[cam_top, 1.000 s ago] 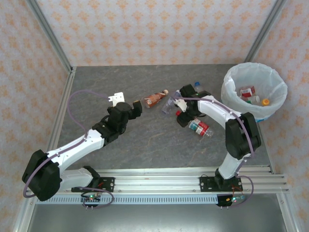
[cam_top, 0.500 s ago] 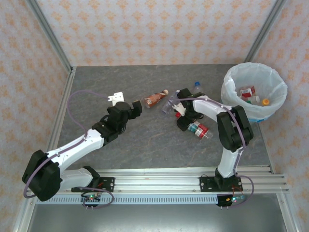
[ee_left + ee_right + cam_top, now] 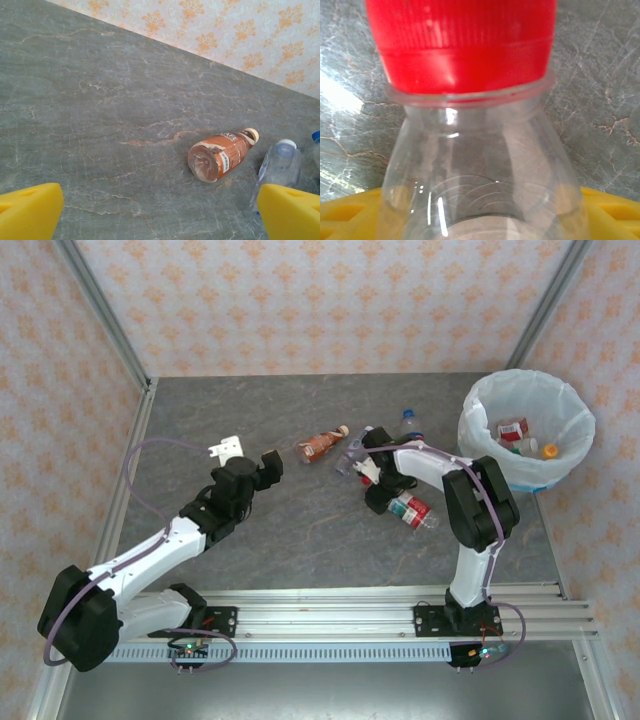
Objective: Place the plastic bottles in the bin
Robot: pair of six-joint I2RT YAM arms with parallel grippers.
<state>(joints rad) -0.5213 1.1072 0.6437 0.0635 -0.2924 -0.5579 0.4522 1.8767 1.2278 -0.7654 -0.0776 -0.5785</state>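
Several plastic bottles lie on the grey table. An orange-labelled bottle [image 3: 322, 445] [image 3: 220, 155] lies ahead of my left gripper [image 3: 258, 464] [image 3: 160, 212], which is open with nothing between its fingers. Beside it lie a clear white-capped bottle [image 3: 350, 454] [image 3: 280, 165], a blue-capped one [image 3: 410, 422] and a red-labelled one [image 3: 412, 508]. My right gripper [image 3: 372, 470] [image 3: 482, 222] is shut on a clear red-capped bottle [image 3: 368, 478] [image 3: 470, 140], with a yellow finger at each side of its shoulder. The bin [image 3: 480, 400] stands at the far right with bottles inside.
Patterned walls and metal frame posts [image 3: 110, 330] close in the table on the left, back and right. The arms' base rail [image 3: 330, 615] runs along the near edge. Bare table [image 3: 220, 410] lies to the far left.
My left gripper has drawn back a little to the left, away from the orange-labelled bottle. My right arm's elbow has swung left and its gripper has shifted slightly left over the red-capped bottle.
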